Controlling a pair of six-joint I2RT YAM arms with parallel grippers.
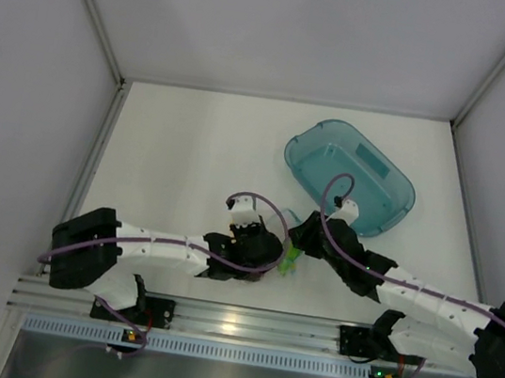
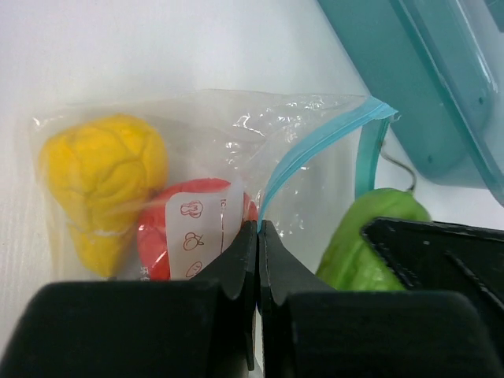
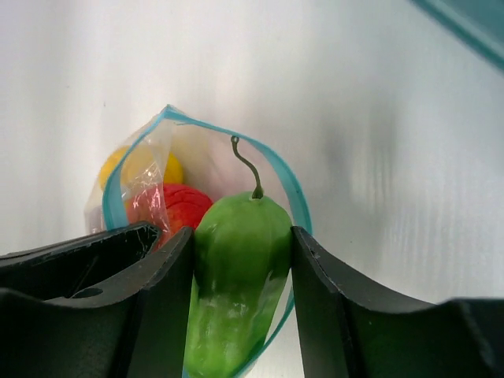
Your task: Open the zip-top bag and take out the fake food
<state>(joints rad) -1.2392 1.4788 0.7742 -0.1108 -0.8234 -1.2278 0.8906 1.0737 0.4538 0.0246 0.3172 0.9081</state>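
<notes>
**Robotics laboratory test cell.** An aluminium rail (image 1: 233, 319) is running along the near edge of a white surface (image 1: 189, 170). Two white jointed arms, left (image 1: 158, 251) and right (image 1: 425, 305), are standing bolted on that rail. Beyond the rail, plain white panels (image 1: 23, 69) in bare metal framing (image 1: 90, 3) are boxing in the surface on three sides. On the near side of the rail, a slotted cable duct (image 1: 238, 351) is lying with small indicator lights (image 1: 381, 373) glowing beside it. Purple cables (image 1: 327, 189) are looping over the arms. Beyond the rail, a teal tray (image 1: 395, 187) is resting on the surface, and a zip-top bag (image 2: 236, 134) is holding plastic fake food (image 2: 102, 173).
</notes>
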